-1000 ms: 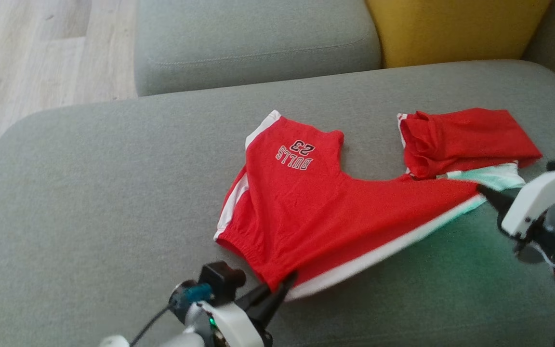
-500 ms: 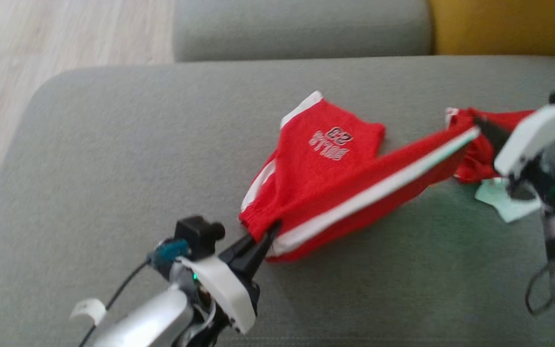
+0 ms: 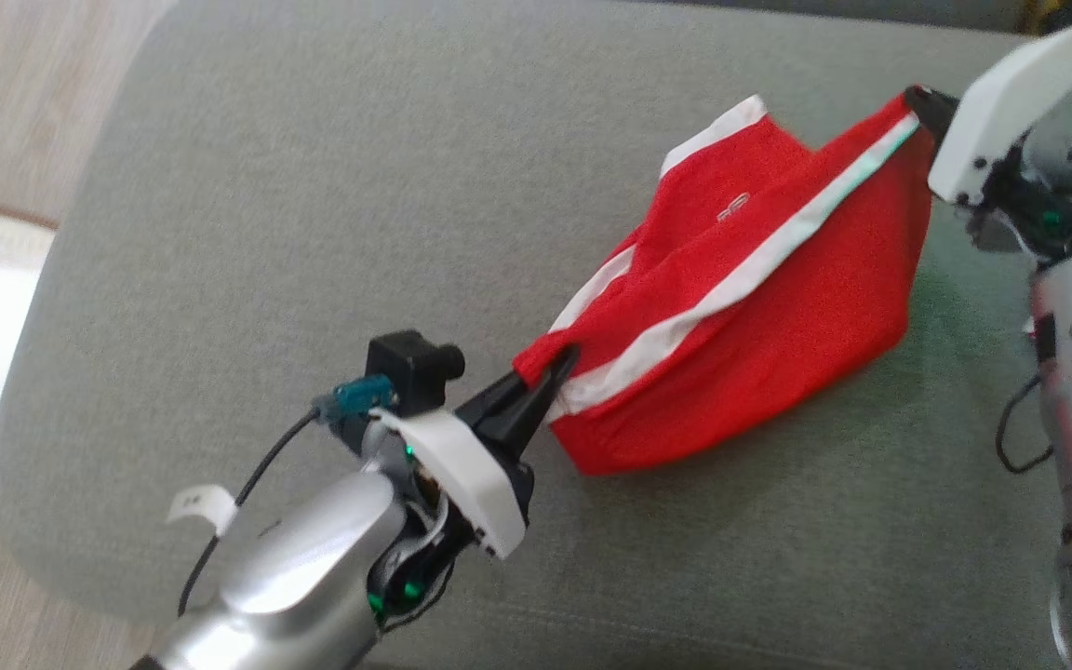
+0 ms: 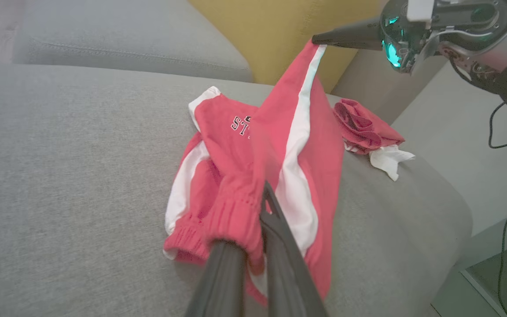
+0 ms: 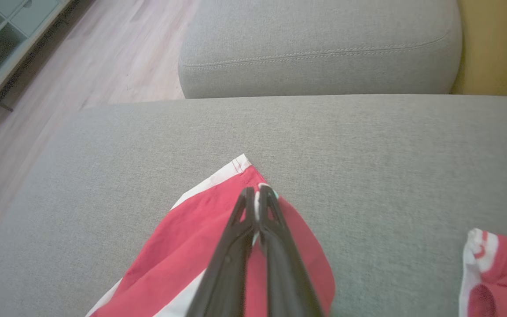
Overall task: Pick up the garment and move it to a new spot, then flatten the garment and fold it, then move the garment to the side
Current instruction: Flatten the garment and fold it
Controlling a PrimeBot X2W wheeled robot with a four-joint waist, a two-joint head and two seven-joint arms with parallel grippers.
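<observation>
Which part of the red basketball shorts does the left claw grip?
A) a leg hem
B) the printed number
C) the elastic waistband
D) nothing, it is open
C: the left claw is shut on the gathered elastic waistband of the red basketball shorts, plain in the left wrist view.

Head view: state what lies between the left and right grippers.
Red fabric shorts with white stripes, stretched from left gripper to right gripper, both shut on them; head view.

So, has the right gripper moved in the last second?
Yes: the right gripper has moved level over the seat cushion, pulling a corner of the red shorts.
</observation>
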